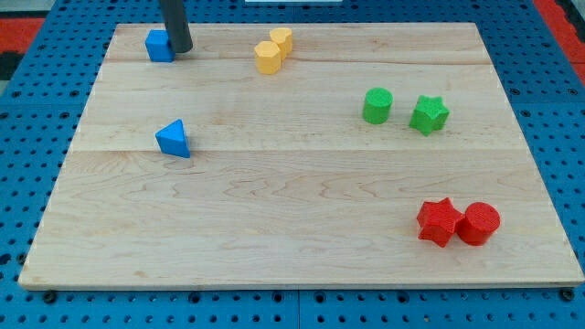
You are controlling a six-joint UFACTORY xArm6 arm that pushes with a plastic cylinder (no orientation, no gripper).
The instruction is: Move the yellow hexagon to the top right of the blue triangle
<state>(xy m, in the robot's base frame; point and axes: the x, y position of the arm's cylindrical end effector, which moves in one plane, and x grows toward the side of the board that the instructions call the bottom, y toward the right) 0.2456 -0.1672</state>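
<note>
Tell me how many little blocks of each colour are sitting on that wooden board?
Blue: 2, the blue cube beside my tip and the blue triangle
Yellow: 2, the yellow hexagon and a second yellow block
Green: 2, green cylinder, green star
Red: 2, red star, red cylinder
Total: 8

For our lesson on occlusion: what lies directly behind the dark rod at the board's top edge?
My tip stands against the blue cube on its right side. The rod hides a strip of the wooden board behind it; whether anything small sits there cannot be seen.
</note>
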